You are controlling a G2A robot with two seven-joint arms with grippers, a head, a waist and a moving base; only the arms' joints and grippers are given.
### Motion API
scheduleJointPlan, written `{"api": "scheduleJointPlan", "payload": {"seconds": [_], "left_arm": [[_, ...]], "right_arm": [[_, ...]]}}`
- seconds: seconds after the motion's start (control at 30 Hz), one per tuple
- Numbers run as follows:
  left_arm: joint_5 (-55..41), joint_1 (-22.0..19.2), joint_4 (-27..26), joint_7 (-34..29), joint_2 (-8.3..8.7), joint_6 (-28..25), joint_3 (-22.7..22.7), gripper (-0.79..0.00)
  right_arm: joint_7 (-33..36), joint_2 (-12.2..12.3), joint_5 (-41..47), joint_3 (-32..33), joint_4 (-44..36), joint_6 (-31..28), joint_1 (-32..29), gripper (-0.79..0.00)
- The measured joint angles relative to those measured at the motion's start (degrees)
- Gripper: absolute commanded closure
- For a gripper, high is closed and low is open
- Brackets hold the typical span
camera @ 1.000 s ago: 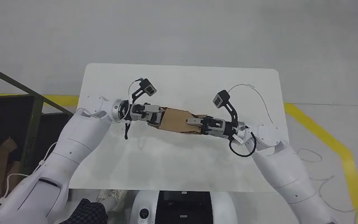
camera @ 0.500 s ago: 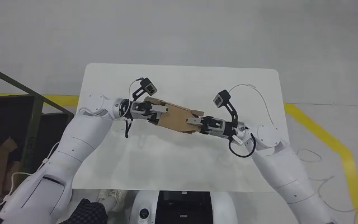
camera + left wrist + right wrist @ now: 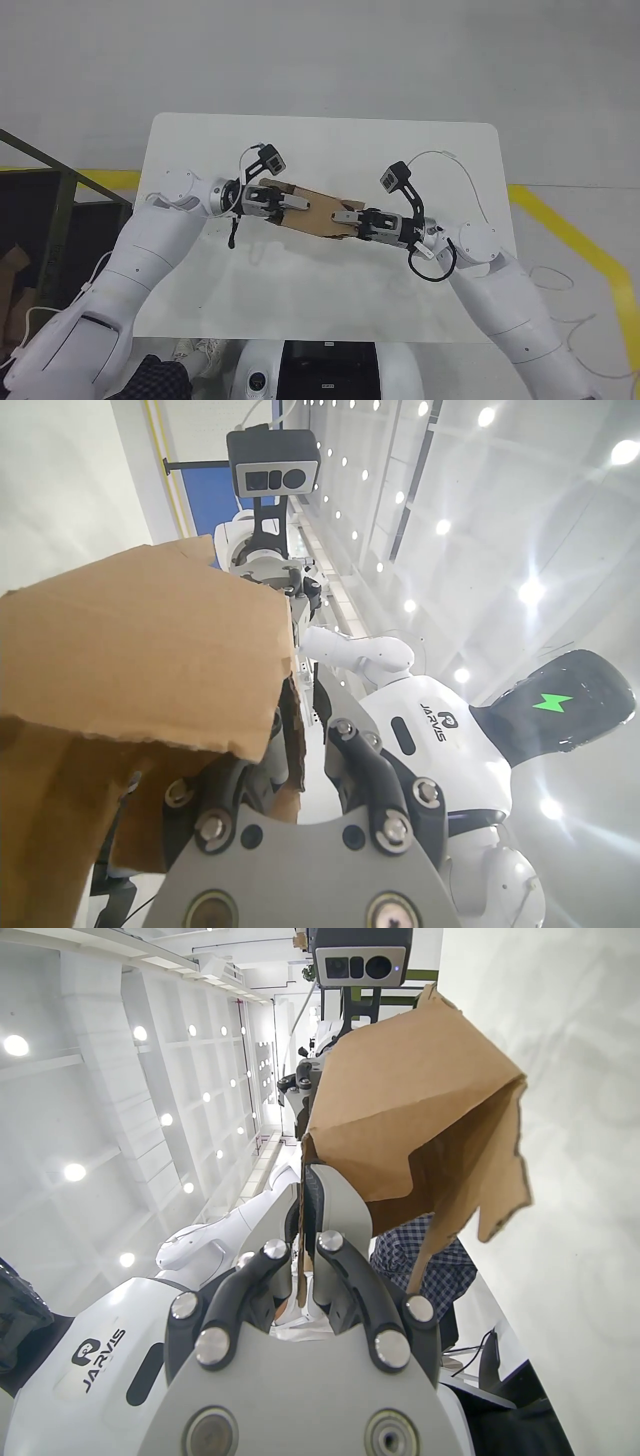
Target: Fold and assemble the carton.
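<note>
A brown cardboard carton (image 3: 318, 211) hangs above the middle of the white table (image 3: 420, 150), between both arms. My left gripper (image 3: 291, 203) is closing on its left end. In the left wrist view a thin flap (image 3: 292, 730) sits loose between the fingers while the carton's broad panel (image 3: 140, 650) stands beside them. My right gripper (image 3: 347, 215) is shut on the right end. In the right wrist view its fingers clamp a cardboard edge (image 3: 302, 1208), and the carton (image 3: 415, 1118) gapes partly open as a sleeve with loose flaps.
The table's far half and its front strip are bare. A dark metal frame (image 3: 45, 190) stands off the table's left side. A yellow floor line (image 3: 570, 235) runs past the right edge. A white cable (image 3: 455, 160) loops above the right arm.
My left gripper has shifted a little to the right and turned, and the carton's left end has tilted, so the carton looks shorter and more opened. The right gripper stays nearly in place.
</note>
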Motion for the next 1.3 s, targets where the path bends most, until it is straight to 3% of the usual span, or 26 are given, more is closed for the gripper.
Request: {"api": "scheduleJointPlan", "payload": {"seconds": [0.13,0.17,0.23,0.27,0.3,0.33,1.3], "left_arm": [[-0.4,0.3,0.4,-0.9,-0.2,0.7,-0.3,-0.046],[-0.4,0.4,0.5,-1.0,-0.23,0.8,-0.3,0.0],[-0.2,0.5,0.7,-1.2,-0.32,1.0,-0.4,0.0],[-0.2,0.5,0.7,-1.3,-0.35,1.0,-0.5,0.0],[-0.1,0.5,0.8,-1.3,-0.39,1.1,-0.6,0.0],[0.0,0.6,0.8,-1.4,-0.44,1.1,-0.7,0.0],[10.8,1.8,1.6,7.2,-1.02,-3.6,-2.9,0.0]], "right_arm": [[0.3,0.0,0.1,0.1,0.2,-0.1,0.1,0.0],[0.4,-0.1,0.1,0.1,0.2,0.0,0.1,0.0],[0.6,-0.1,0.1,0.1,0.3,0.1,0.2,0.0],[0.7,-0.1,0.0,0.1,0.4,0.1,0.2,-0.197],[0.8,-0.1,0.0,0.1,0.4,0.2,0.3,-0.73],[0.9,-0.1,0.1,0.2,0.5,0.2,0.3,-0.785],[0.1,-0.4,4.4,2.4,-4.5,-1.5,-0.4,-0.785]]}}
